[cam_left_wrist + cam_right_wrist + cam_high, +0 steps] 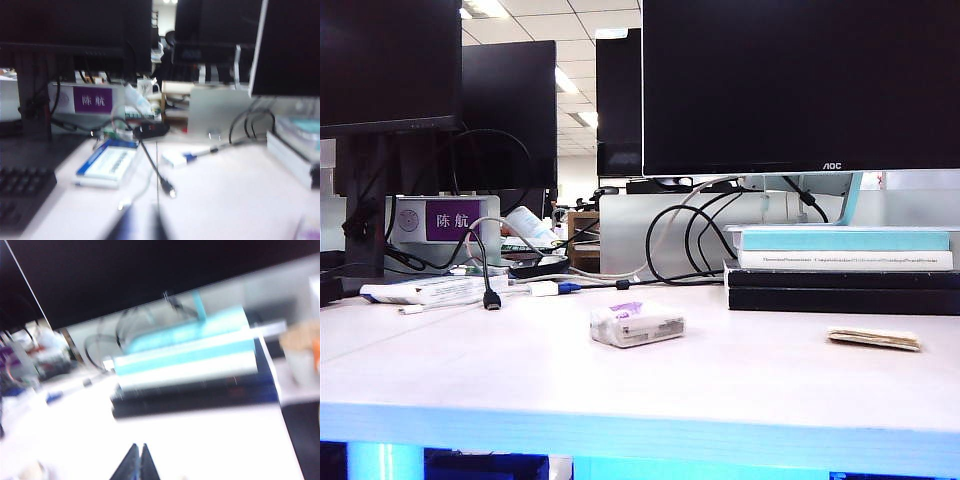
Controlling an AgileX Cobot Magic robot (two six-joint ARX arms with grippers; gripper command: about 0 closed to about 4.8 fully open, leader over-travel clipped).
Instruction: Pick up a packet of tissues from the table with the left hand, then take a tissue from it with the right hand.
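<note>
The packet of tissues point(637, 323), clear plastic with a purple label, lies on the white table point(740, 390) near the middle. A folded off-white tissue point(873, 338) lies flat to its right, in front of the books. Neither arm shows in the exterior view. In the blurred left wrist view my left gripper point(142, 222) hangs over bare table, its dark fingers close together with nothing between them. A purple-and-white corner at that frame's edge looks like the packet point(311, 231). My right gripper point(141, 449) is shut and empty, its tips touching above the table short of the books.
A stack of books point(842, 268) stands at the back right. A long white package point(425, 292), a black cable plug point(492, 299) and more cables lie at the back left. Monitors point(800, 85) line the rear. A keyboard point(20, 195) sits at the far left.
</note>
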